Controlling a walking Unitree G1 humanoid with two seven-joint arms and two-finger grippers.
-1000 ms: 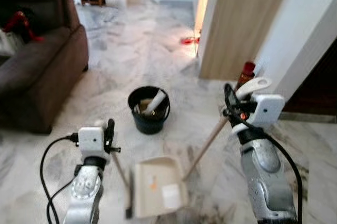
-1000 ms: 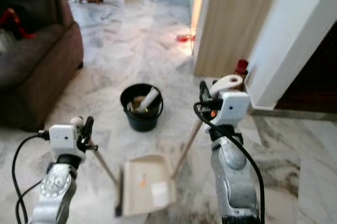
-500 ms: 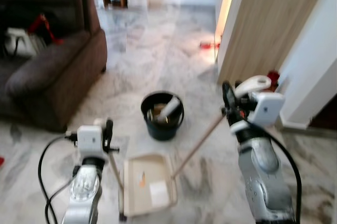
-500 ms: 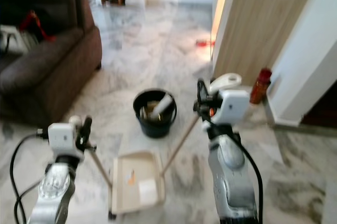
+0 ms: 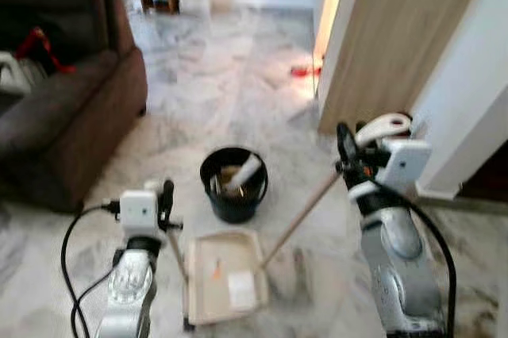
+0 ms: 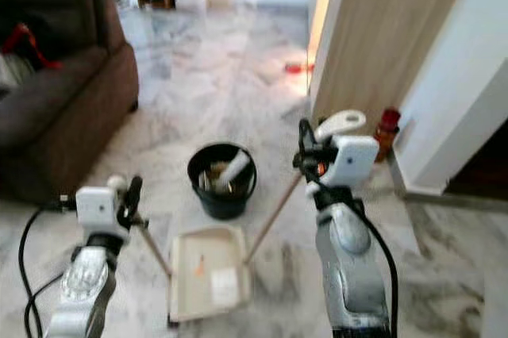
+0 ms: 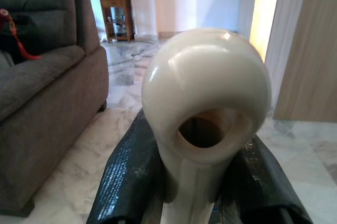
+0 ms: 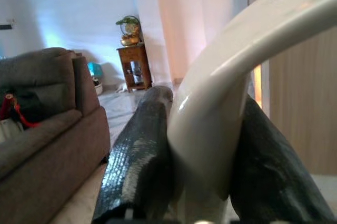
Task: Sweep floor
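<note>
Holding the dustpan [image 5: 300, 219] by its cream handle, my right gripper [image 5: 347, 154] has both black fingers [image 8: 138, 155] pressed tight against the grip, so it is clamped narrow on it. The wooden shaft slants down from that grip toward seven o'clock and joins the dustpan's right edge; I cannot make out the bristles. My left gripper [image 5: 166, 205] is likewise closed on the broom's cream handle [image 7: 205, 108], whose rounded, holed end sits between its two fingers [image 7: 126, 174]. A thin rod runs down from that handle to the dark broom head at the left edge of the cream dustpan [image 5: 222, 274], which lies flat on the floor between my two arms, at about six o'clock from the bucket. Inside the pan lie a pale square scrap [image 5: 240, 290] and a small orange bit [image 5: 215, 272]. The black bucket [image 5: 233, 185] stands just past the pan at twelve o'clock, with a white roll leaning inside it. A dark brown sofa [image 5: 55, 124] sits off at ten o'clock with a red item on its seat. At two o'clock stands a wooden panel [image 5: 381, 44] against a white wall, with a red bottle [image 6: 386, 128] near its foot.
</note>
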